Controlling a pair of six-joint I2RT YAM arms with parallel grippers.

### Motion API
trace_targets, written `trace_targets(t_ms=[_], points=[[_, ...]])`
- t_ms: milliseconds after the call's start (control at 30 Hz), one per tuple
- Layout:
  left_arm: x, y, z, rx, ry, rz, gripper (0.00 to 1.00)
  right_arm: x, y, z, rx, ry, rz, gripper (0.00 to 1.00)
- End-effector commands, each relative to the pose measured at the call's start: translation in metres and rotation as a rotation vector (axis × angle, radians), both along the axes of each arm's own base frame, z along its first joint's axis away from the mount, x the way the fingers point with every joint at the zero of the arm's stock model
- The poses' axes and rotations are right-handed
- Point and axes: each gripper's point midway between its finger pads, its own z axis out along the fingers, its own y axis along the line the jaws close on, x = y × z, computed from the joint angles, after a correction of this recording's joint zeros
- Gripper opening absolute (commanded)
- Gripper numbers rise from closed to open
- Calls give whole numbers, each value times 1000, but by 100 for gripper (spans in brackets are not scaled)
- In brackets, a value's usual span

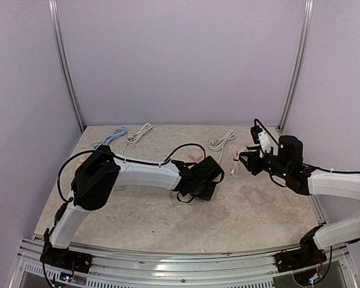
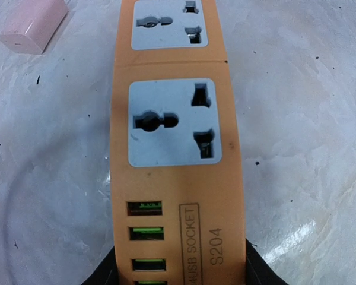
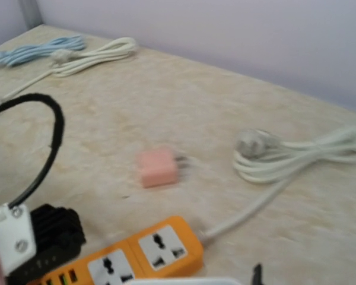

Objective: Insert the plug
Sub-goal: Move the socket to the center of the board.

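Observation:
The orange power strip point(image 2: 178, 178) with grey-white sockets and green USB ports lies on the table, and also shows in the right wrist view point(image 3: 148, 255). My left gripper point(image 2: 178, 276) is shut on its USB end, one black finger on each side. From above, that gripper point(image 1: 207, 174) covers the strip. The pink plug point(image 1: 195, 155) lies loose on the table just beyond the strip, prongs out; it also shows in the left wrist view point(image 2: 32, 24) and the right wrist view point(image 3: 158, 167). My right gripper point(image 1: 247, 161) hovers to the right, holding something white, apart from both.
A coiled white cable point(image 1: 221, 141) runs from the strip's far end point(image 3: 296, 154). A white cable point(image 1: 138, 135) and a blue cable point(image 1: 111, 137) lie at the back left. A thin pinkish cable point(image 1: 234, 153) hangs from my right gripper. Walls close the table on three sides.

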Motion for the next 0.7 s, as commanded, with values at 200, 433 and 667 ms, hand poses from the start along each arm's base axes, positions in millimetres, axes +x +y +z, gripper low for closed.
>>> trace_targets(t_ms=[200,433,667], points=[[-45,31,-14,44,58,-49,62,17,70,-14,4,-73,95,0],[-49,51,1,41,35,-6,85,23,97,-36,52,-50,157,0],[-56,71,23,1,21,31,93,15,117,-52,52,-32,218,0]])
